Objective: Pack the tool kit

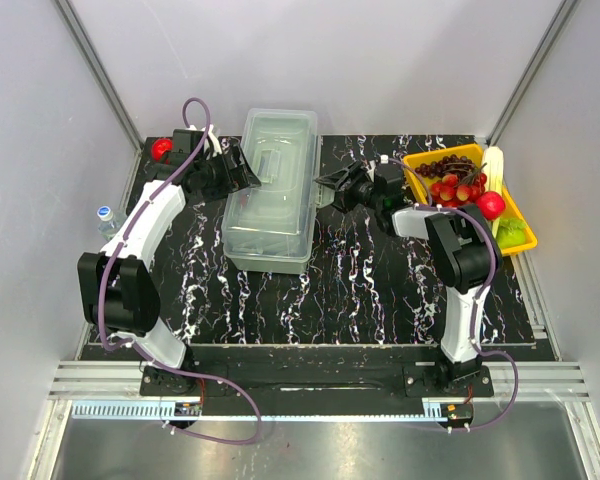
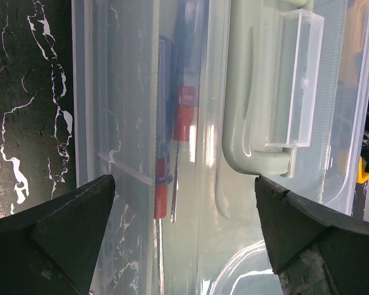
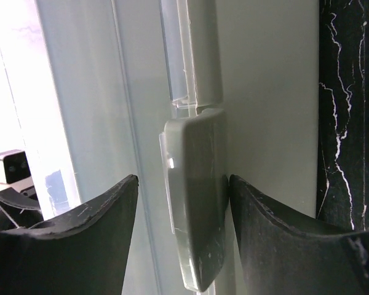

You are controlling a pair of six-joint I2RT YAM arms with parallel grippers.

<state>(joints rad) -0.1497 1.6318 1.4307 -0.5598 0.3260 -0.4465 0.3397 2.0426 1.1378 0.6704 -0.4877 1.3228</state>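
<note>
Right claw [image 3: 183,184] stands part-open astride the grey latch [image 3: 194,209] on the right wall of the toolbox [image 1: 270,190]. One finger touches the latch's edge and the other shows a sliver of gap, so nothing is clamped. Left claw [image 2: 184,181] gapes at its widest, facing the box from the left and holding nothing. Between its fingers, through the lid, a blue-and-red screwdriver [image 2: 183,104] shows, with the moulded handle [image 2: 252,123] beside it.

The toolbox sits upright at mid-counter [image 1: 370,290] toward the back edge, its long side running front to back, between the two claws.

It looks like thin, smooth plastic: probably light and bulky, with slick walls that would flex under a squeeze. The latch is the stiff part to press. For lifting, the handle is the likely hold, and loose tools inside would probably shift if the box tips.
</note>
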